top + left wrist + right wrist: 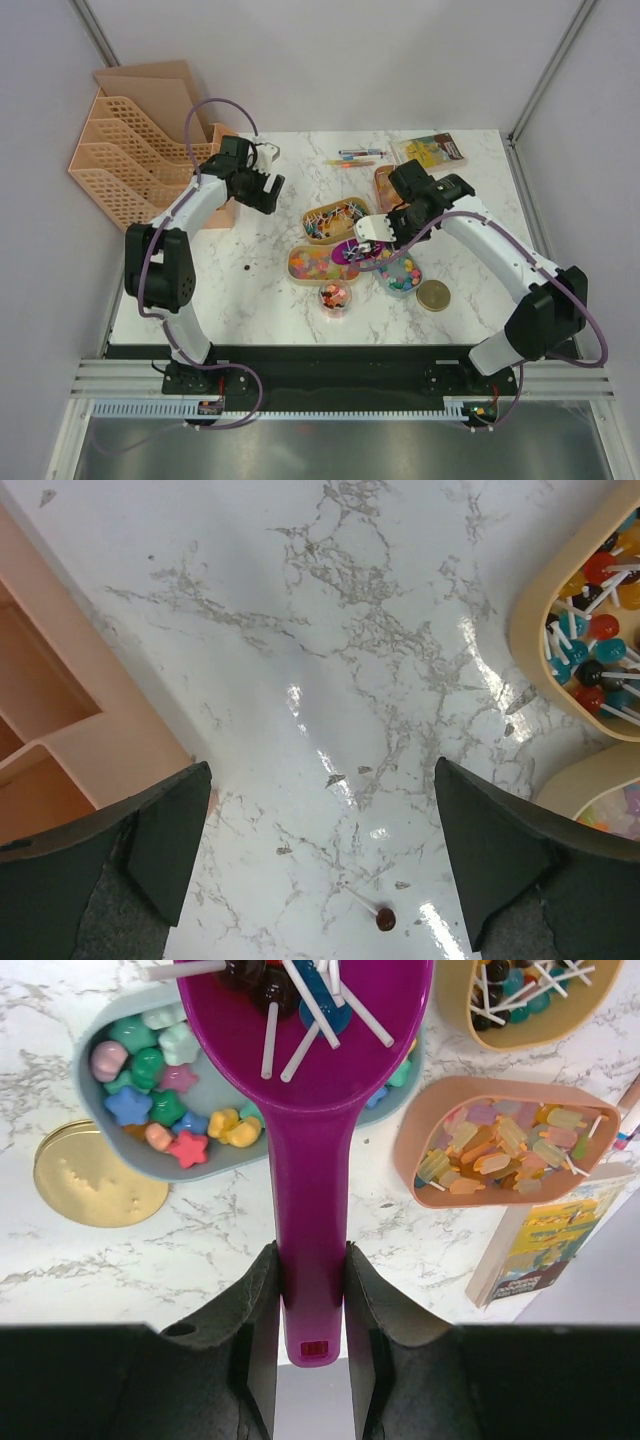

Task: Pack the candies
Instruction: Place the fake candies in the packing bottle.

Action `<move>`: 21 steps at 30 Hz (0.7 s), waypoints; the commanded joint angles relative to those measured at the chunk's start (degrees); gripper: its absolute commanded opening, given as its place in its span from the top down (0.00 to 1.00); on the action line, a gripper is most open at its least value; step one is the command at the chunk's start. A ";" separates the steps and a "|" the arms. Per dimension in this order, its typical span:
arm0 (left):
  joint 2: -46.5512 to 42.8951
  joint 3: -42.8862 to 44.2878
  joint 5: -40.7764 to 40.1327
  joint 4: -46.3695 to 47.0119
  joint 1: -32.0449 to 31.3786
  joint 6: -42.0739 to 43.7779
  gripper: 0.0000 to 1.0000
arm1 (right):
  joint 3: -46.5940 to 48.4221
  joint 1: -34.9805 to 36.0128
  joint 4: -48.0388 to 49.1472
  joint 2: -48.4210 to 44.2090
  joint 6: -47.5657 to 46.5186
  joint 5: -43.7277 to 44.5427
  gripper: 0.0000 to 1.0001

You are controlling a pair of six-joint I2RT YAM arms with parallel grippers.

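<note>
My right gripper (310,1265) is shut on the handle of a purple scoop (305,1110). Its bowl carries several lollipops (290,995) above a grey-blue tray (95,1020) of star-shaped candies (150,1100). From above, the right gripper (373,232) holds the scoop (350,250) over the cluster of trays. My left gripper (265,190) hangs open near the peach organiser, nothing between its fingers (175,840). One loose brown lollipop (385,918) lies on the marble below the left gripper (320,770), and shows as a dark spot (248,267) from above.
A yellow tray (322,212) of lollipops, a yellow tray (296,262) of pastel candies and a pink tray (410,1140) of ice-lolly-shaped candies lie behind a small jar (335,297). A gold lid (433,295), pens (355,156), a yellow packet (430,150) and the organiser (135,150) stand around.
</note>
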 commanded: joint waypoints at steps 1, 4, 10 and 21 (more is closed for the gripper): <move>-2.84 -0.32 -4.00 2.96 -0.38 -0.41 0.00 | -1.25 3.53 -2.37 -3.41 0.21 3.66 1.00; -3.11 -0.76 -4.53 3.05 -0.90 -0.93 0.00 | -3.18 6.17 -2.81 -4.20 0.83 7.69 1.00; -4.16 -3.13 -4.88 4.01 -1.96 -1.29 0.00 | -4.06 9.16 -3.43 -4.91 2.76 10.17 1.00; -5.39 -5.15 -6.47 5.77 -3.63 -2.25 0.00 | -3.98 16.02 -5.45 -2.18 7.16 23.09 1.00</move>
